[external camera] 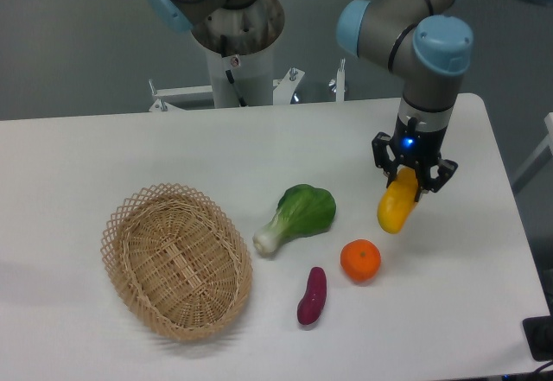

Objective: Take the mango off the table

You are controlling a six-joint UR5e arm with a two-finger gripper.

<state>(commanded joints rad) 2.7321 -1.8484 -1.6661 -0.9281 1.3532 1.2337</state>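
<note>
Gripper (413,176) pointing straight down, fingers clamped on the upper, orange-tinted end of the mango (397,208); a blue light glowing on the gripper body just above the fruit. Mango hanging tilted from the fingers, yellow lower end swung toward the orange (360,260), seemingly lifted clear of the table (130,152), though contact underneath cannot be judged for certain. Mango up and to the right of the orange, near it but apart.

Taking the orange as the landmark: purple sweet potato (312,295) lying just down and to the left of it, close but not touching; bok choy (296,216) up and to the left, green leaves toward the orange's side, white stem end pointing away to the lower left; wicker basket (177,260) well to the left, beyond the bok choy, oval, open side up. Robot base column (234,31) standing far up and to the left of the orange, behind the table's rear edge; arm joints with blue caps reaching over from above the gripper.
</note>
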